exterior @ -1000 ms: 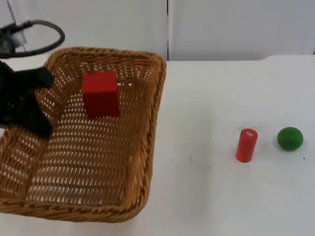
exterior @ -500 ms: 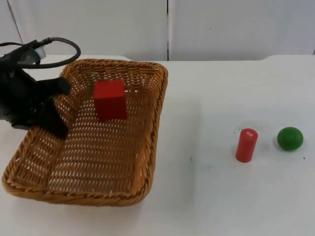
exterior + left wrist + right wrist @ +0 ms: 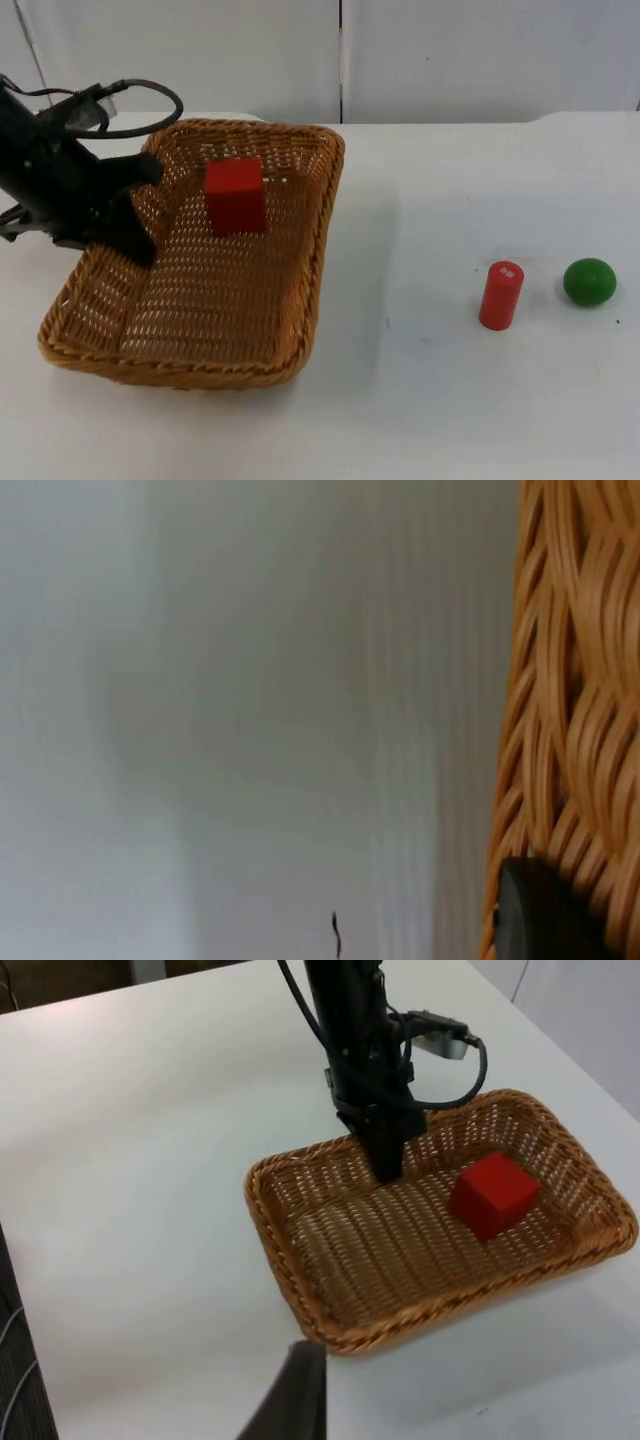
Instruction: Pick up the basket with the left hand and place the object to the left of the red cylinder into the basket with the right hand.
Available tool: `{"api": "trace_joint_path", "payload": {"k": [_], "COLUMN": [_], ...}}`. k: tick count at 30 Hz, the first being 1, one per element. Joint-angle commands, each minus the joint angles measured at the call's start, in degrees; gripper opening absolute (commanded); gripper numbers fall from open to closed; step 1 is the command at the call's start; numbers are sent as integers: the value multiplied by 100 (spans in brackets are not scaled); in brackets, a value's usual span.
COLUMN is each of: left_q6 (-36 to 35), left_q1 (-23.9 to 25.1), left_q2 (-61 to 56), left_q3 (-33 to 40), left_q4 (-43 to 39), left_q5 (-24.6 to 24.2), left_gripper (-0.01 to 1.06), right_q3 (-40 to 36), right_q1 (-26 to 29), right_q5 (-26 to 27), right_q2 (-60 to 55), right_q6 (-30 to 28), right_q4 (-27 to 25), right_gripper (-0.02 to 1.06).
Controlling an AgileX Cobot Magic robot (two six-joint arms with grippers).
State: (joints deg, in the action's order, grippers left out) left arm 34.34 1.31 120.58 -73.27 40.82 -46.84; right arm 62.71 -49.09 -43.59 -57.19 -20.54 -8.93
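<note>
A wicker basket [image 3: 325,200] holds a red cube [image 3: 236,195] near its far end. My left gripper [image 3: 140,210] is shut on the basket's left rim. That rim [image 3: 560,730] runs close by a black fingertip [image 3: 545,920] in the left wrist view. The red cylinder [image 3: 500,295] stands upright on the table at the right, a green ball [image 3: 588,281] just right of it. My right gripper [image 3: 300,1400] hangs high above the table, well apart from the basket [image 3: 330,1330] and the cube [image 3: 492,1193].
The white table top [image 3: 420,390] lies bare between the basket and the cylinder. The grey partition wall [image 3: 450,50] closes off the far edge. The left arm [image 3: 355,1040] reaches down to the basket from the left.
The left arm has carried the basket, with the cube in it, down away from the camera and a little to the right. Cylinder and ball have not moved.
</note>
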Motion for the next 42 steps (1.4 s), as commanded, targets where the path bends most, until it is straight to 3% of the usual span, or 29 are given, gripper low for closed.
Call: {"api": "trace_joint_path", "payload": {"k": [1, 15, 42], "left_q6": [33, 22, 271], "left_q1": [12, 220, 282], "left_q2": [10, 634, 816], "left_q3": [-197, -715, -751], "left_q4": [196, 76, 106], "left_q5": [-105, -299, -236], "left_gripper": [0, 0, 0], "right_q3": [3, 3, 3], "right_q1": [-1, -1, -1], "right_q5": [-22, 41, 127], "right_q2": [22, -70, -70], "right_q6": [-39, -109, -133], "right_q4": [-25, -13, -13], "right_gripper": [85, 85, 85]}}
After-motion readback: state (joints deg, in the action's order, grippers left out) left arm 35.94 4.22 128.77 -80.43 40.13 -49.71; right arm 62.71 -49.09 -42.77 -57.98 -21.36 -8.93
